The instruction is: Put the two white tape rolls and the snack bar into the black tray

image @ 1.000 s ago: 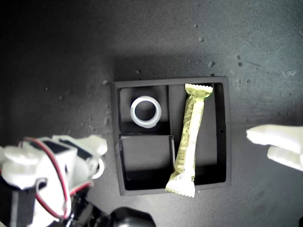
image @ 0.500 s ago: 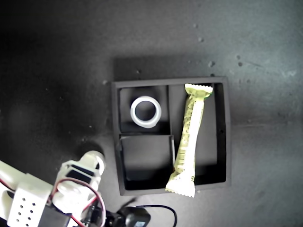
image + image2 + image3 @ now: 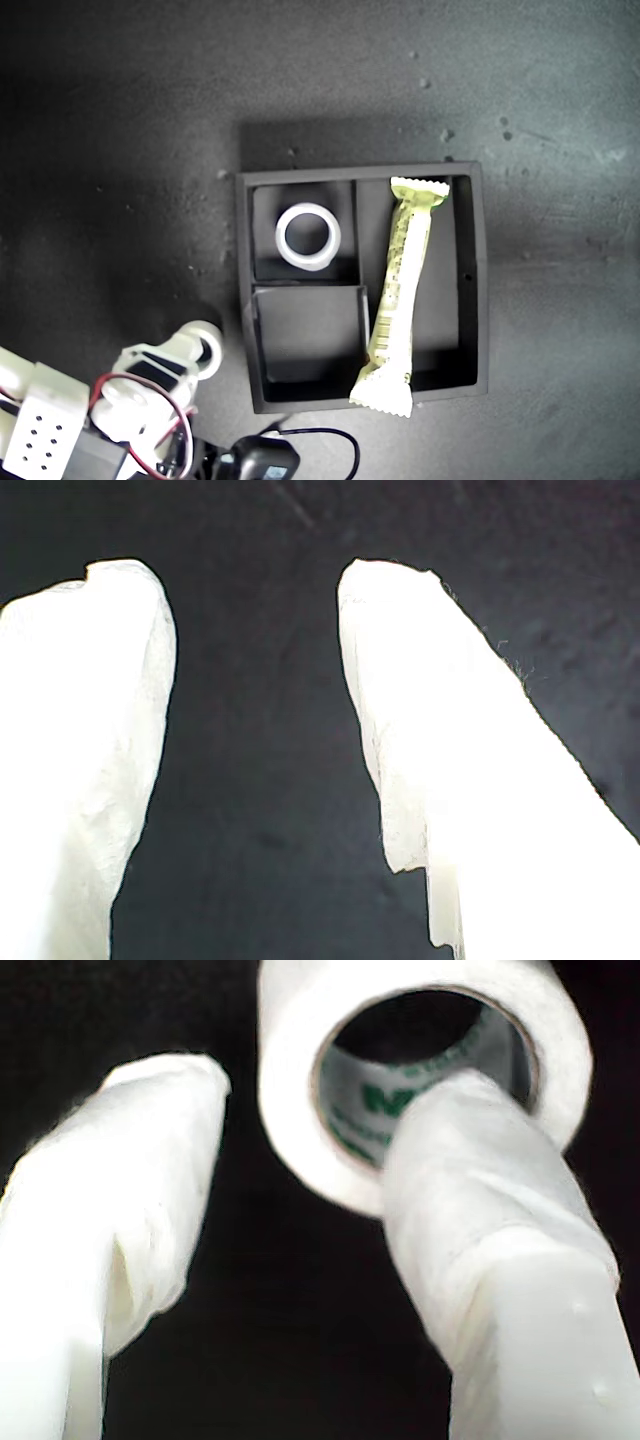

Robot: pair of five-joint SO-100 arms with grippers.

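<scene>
My second end effector [image 3: 300,1150] is seen spread, one finger [image 3: 470,1160] inside the green-cored tape roll [image 3: 205,345], on the dark worktop [image 3: 120,150] just beside the black tray [image 3: 478,280]. The white tape roll [image 3: 308,236] and snack bar [image 3: 400,300] lie inside separate compartments. My first end effector [image 3: 255,720], probably above bare worktop, is parted.

Ext cam straight overhead, wrist cams close along pincers
</scene>
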